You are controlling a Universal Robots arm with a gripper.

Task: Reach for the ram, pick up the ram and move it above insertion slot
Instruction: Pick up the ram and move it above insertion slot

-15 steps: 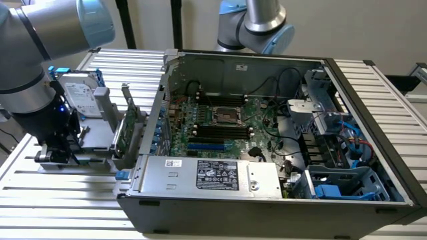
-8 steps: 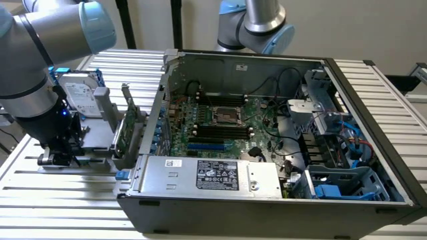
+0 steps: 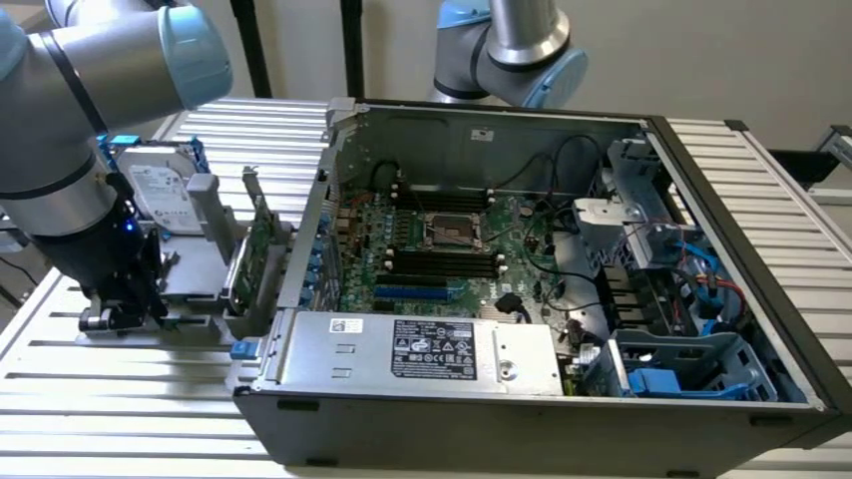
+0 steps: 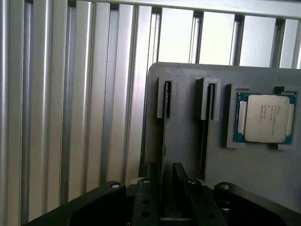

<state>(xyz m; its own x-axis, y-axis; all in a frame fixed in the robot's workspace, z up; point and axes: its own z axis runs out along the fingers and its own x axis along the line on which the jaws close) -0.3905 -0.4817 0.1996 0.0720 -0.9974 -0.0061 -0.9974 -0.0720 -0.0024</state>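
Claw (image 4: 164,167) straddles one ram (image 4: 163,134) (one processor (image 4: 265,117) nearby).

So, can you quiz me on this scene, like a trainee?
1. True or false: the computer case lies with its inside open to view.
2. In the grey holder, what sits in the square recess? A a processor chip; B a fan; C a battery.
3. Fill in: the gripper is nearest the holder slot with the ___ in it.
Key: 1 true; 2 A; 3 ram.
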